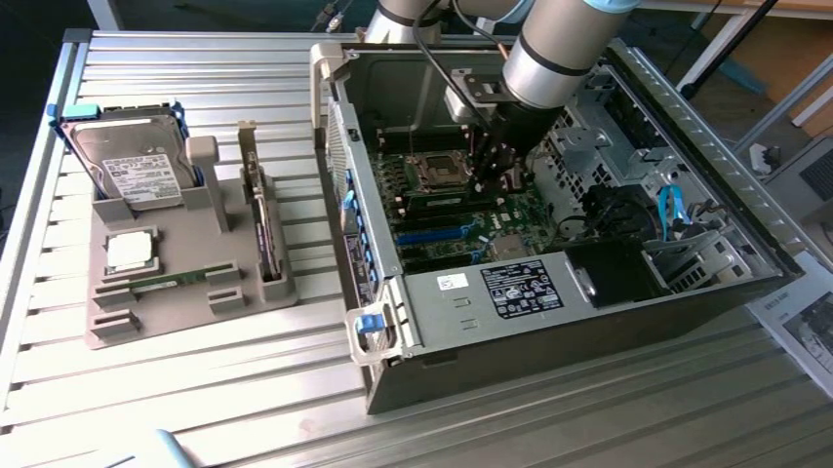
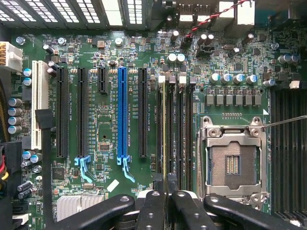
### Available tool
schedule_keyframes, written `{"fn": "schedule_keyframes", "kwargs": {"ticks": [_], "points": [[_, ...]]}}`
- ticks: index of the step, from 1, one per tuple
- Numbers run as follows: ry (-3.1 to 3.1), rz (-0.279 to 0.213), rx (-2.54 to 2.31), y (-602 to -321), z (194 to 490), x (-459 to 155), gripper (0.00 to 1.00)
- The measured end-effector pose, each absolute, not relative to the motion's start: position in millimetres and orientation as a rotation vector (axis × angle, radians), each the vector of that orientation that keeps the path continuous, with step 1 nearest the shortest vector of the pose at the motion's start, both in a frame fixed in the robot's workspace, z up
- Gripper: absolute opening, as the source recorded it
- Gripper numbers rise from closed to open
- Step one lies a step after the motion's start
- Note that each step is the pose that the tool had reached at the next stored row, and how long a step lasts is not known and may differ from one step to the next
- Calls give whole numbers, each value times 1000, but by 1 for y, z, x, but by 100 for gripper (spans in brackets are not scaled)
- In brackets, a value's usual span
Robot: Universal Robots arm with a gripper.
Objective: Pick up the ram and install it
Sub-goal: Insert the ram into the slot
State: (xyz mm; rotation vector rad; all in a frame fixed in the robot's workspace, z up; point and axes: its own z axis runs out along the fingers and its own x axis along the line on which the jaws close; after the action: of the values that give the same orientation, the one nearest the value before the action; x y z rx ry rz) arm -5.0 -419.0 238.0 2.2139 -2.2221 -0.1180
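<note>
Claw: the claw [image 1: 498,185] is deep inside the open computer case [image 1: 521,322], low over the motherboard [image 1: 456,210]. Its black fingers [image 2: 153,203] are clenched on the ram [image 2: 166,129].
Ram: seen edge-on in the wrist view as a thin yellow-green line between the fingers. It runs along one of the memory slots beside the processor socket [image 2: 233,160]. How deep it sits in the slot cannot be told.
Socket: open and bare, metal frame around it. In the exterior view it [image 1: 436,171] lies at about 10 o'clock from the claw, close by.
Expansion slots: long black slots and one blue slot [image 2: 122,115] lie parallel to the ram, on the side away from the socket.
Arm: the silver arm [image 1: 560,49] comes down into the case from 1 o'clock in the exterior view.
Case: lying on its side on the ribbed metal surface [image 1: 195,409], its open side facing up.
Tray: the grey parts tray [image 1: 195,302] sits at 9 o'clock from the case, just beside it.
Tray contents: a hard drive [image 1: 131,166] at the tray's 12 o'clock end and a square processor chip [image 1: 131,252] near its 9 o'clock edge. A narrow green strip [image 1: 176,281] lies at 5 o'clock from the chip. An upright expansion card [image 1: 267,239] stands along the tray's 3 o'clock edge.
</note>
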Motion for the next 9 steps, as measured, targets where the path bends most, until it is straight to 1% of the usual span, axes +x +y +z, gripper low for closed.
{"fn": "schedule_keyframes", "kwargs": {"ticks": [9], "points": [[-2224,-118,2212,-419,238,-5,12]]}}
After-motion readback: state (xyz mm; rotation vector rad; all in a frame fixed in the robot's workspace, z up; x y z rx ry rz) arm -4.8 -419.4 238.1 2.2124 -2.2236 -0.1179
